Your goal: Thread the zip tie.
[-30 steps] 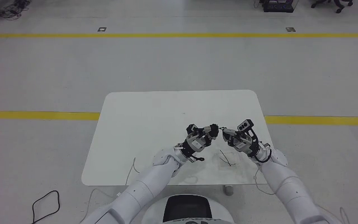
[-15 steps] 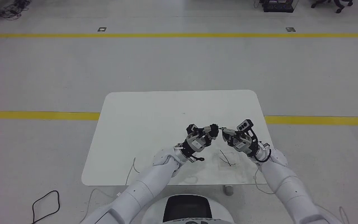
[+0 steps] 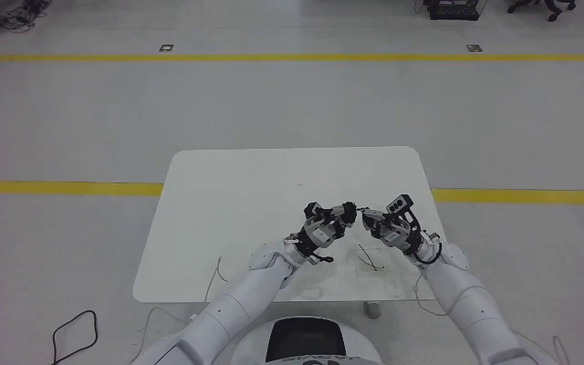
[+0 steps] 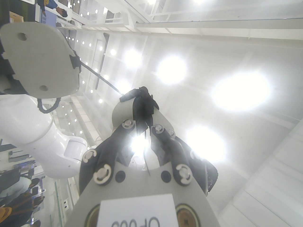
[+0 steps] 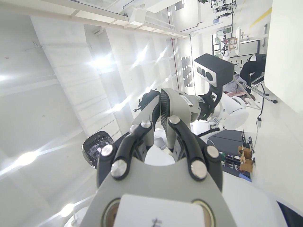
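both pairs of jaws are pressed together on the zip tie [image 4: 101, 79], which is held up in the air between them, above the near right part of the worktop [image 3: 237, 201]. the left jaws are clamped on a dark, bunched end of it and the right jaws on the other end, and its thin black length is drawn straight from one to the other.

threading is judged to be the step in hand, and it is not yet done. the free tip should be brought square to the slot in the head, and both ends lined up on one axis before anything is pushed. a slanted approach is likely to make the tie buckle. the grip should be kept close to the tip so that little is left to flex, and the feed should be made slowly, with one side held steady.

now, what is not given away: the head and its slot cannot be made out, so which end is which cannot be told. from the left wrist, the gap between the jaws is washed out by ceiling lights [image 4: 239, 90]. a fine dark line seen there may be more of the tie. thin dark strips [image 3: 370, 256] are seen on the worktop below, and whether they are spare ties cannot be told.
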Motion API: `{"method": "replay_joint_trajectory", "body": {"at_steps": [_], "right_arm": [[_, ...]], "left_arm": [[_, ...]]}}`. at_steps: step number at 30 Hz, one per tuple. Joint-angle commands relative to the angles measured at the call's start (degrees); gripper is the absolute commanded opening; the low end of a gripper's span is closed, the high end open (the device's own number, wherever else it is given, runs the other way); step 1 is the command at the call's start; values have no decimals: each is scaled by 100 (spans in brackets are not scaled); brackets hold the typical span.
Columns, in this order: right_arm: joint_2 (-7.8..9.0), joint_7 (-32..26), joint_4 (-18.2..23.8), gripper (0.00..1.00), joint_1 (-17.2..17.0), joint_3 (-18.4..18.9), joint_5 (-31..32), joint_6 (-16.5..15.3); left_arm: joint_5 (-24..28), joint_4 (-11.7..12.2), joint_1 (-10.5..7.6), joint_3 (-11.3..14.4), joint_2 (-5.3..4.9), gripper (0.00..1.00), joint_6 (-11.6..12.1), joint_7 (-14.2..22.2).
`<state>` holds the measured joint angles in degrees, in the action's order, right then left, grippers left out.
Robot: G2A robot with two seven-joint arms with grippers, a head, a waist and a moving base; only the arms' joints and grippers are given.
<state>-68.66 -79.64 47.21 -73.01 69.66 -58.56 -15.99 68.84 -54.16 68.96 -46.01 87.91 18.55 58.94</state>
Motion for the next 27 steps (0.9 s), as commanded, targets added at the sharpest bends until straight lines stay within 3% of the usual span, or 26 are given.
{"method": "replay_joint_trajectory", "body": {"at_steps": [1,27], "right_arm": [[-3,0,-14,0,9,-1,14,-1],[-40,146,-85,0,68,74,336,-124]], "left_arm": [[0,0,0,0,0,0,0,0],[0,0,0,0,0,0,0,0]]}}
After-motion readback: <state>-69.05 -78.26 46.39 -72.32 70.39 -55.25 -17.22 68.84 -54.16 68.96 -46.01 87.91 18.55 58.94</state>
